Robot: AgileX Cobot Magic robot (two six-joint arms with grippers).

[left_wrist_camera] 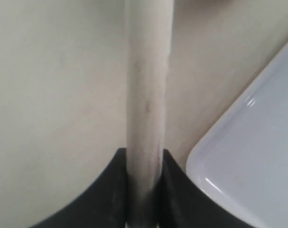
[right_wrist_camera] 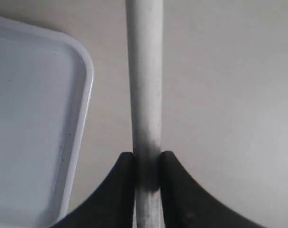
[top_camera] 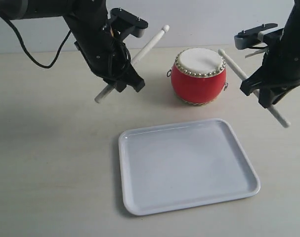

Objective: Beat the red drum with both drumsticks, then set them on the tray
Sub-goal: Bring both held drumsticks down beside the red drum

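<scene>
The left drumstick (top_camera: 150, 44) is pinched by the left hand (top_camera: 124, 83) and held tilted, its tip raised to the left of the red drum (top_camera: 198, 81). The right drumstick (top_camera: 234, 66) is pinched by the right hand (top_camera: 261, 93), its tip at the drum's top edge. The tray (top_camera: 189, 165) is laid on the surface (top_camera: 51, 163) just in front of the drum.

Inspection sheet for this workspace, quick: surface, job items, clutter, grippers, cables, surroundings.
Surface: pale table, only the job's things on it.
Job's things: red drum upright behind the tray; tray empty; left drumstick tip raised clear of the drum; right drumstick tip at the drum's rim, contact unclear.
Clutter: nothing seen.
Grippers: left gripper shut on left drumstick; right gripper shut on right drumstick.
Cables: black cable loops off the left arm, above the table.
Surroundings: plain light wall behind.
</scene>
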